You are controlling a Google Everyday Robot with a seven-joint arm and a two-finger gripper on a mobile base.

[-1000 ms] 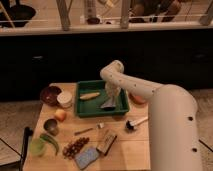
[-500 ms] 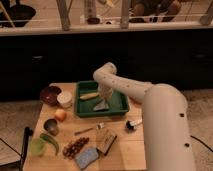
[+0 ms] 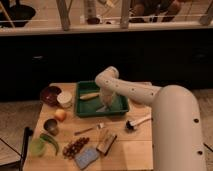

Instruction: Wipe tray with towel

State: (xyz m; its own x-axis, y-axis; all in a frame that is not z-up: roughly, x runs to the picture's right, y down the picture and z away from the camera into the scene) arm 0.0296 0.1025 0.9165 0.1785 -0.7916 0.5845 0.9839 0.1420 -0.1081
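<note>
The green tray (image 3: 118, 106) lies on the wooden table, at the middle of its far side. My gripper (image 3: 104, 103) reaches down into the tray near its centre, at the end of the white arm that comes in from the right. A pale patch that looks like the towel (image 3: 102, 108) lies on the tray floor right under the gripper, partly hidden by it. A yellowish elongated object (image 3: 89, 96) lies in the tray's left half, just left of the gripper.
Left of the tray stand a dark red bowl (image 3: 49, 94), a white cup (image 3: 64, 98), an orange fruit (image 3: 60, 114) and a small metal bowl (image 3: 50, 125). Nearer the front lie a fork (image 3: 90, 129), grapes (image 3: 75, 146), a blue sponge (image 3: 86, 157) and a white-handled brush (image 3: 137, 122).
The arm swung left across the tray, then came a little back to the right, with the gripper staying low inside the tray.
</note>
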